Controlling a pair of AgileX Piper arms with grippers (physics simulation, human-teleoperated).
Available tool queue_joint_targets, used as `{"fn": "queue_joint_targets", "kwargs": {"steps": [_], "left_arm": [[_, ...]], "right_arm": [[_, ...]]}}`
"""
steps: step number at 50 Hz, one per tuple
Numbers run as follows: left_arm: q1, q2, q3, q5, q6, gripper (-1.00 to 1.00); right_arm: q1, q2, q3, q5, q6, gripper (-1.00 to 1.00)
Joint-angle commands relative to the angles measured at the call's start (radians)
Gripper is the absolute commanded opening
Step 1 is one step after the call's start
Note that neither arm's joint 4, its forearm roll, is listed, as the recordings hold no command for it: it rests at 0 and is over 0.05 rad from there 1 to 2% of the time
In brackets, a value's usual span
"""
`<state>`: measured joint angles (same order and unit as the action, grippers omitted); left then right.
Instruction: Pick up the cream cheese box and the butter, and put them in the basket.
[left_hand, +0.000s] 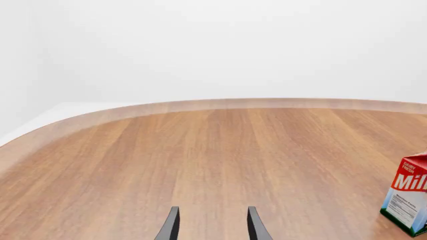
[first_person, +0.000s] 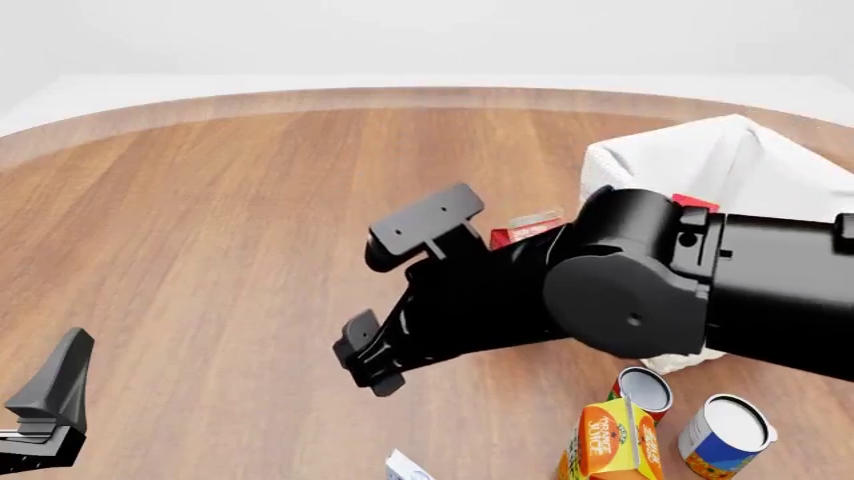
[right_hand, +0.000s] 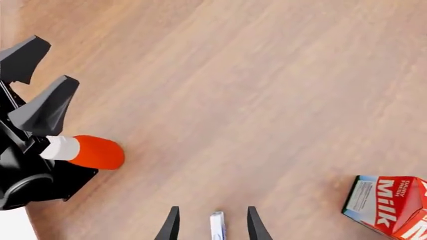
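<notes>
**Step in hand: grasp of the cream cheese box, right arm.**

1. The right gripper (right_hand: 212, 227) has its fingers spread apart and holds nothing. The cream cheese box (right_hand: 217, 224) appears edge-on between the 2 fingertips, near the near edge of the tabletop (first_person: 200, 220). The pictures do not show whether the tips have reached the box or are above it.
2. Recommended: centre the box between the fingers and descend until the tips pass its narrow faces. Close only then. The box is thin, so an off-centre close is likely to tip it flat.
3. Lift clear of the milk carton (right_hand: 390, 205) before swinging to the basket (first_person: 747, 150), which is at the right far edge.
4. The left gripper (left_hand: 212, 227) is also spread and empty, at the near left corner.

**Butter:** not identifiable in any view.

**Materials:**
- Cream cheese box: smooth white card with a pale-blue mark, flat-sided.
- Basket: square, with soft white cloth folded over its rim.
- Tabletop: wood grain, rounded far edge.
- Fingers: black, tapered, rigid.
</notes>
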<state>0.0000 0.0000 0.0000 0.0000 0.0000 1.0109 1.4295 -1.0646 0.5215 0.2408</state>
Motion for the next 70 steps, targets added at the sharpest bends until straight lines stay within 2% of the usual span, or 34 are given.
{"fn": "queue_joint_targets", "kwargs": {"steps": [1, 9, 33, 55, 63, 70], "left_arm": [[0.0, 0.0, 0.0, 0.0, 0.0, 1.0], [0.0, 0.0, 0.0, 0.0, 0.0, 1.0], [0.0, 0.0, 0.0, 0.0, 0.0, 1.0], [0.0, 0.0, 0.0, 0.0, 0.0, 1.0], [0.0, 0.0, 0.0, 0.0, 0.0, 1.0], [0.0, 0.0, 0.0, 0.0, 0.0, 1.0]], "right_arm": [[-0.021, 0.003, 0.011, 0.03, -0.018, 1.0], [-0.001, 0.036, 0.006, 0.019, 0.009, 1.0], [0.002, 0.089, 0.093, -0.074, 0.077, 1.0], [0.012, 0.098, 0.129, -0.093, 0.105, 1.0], [0.026, 0.108, 0.157, -0.116, 0.136, 1.0], [0.015, 0.105, 0.161, -0.109, 0.124, 1.0]]}}
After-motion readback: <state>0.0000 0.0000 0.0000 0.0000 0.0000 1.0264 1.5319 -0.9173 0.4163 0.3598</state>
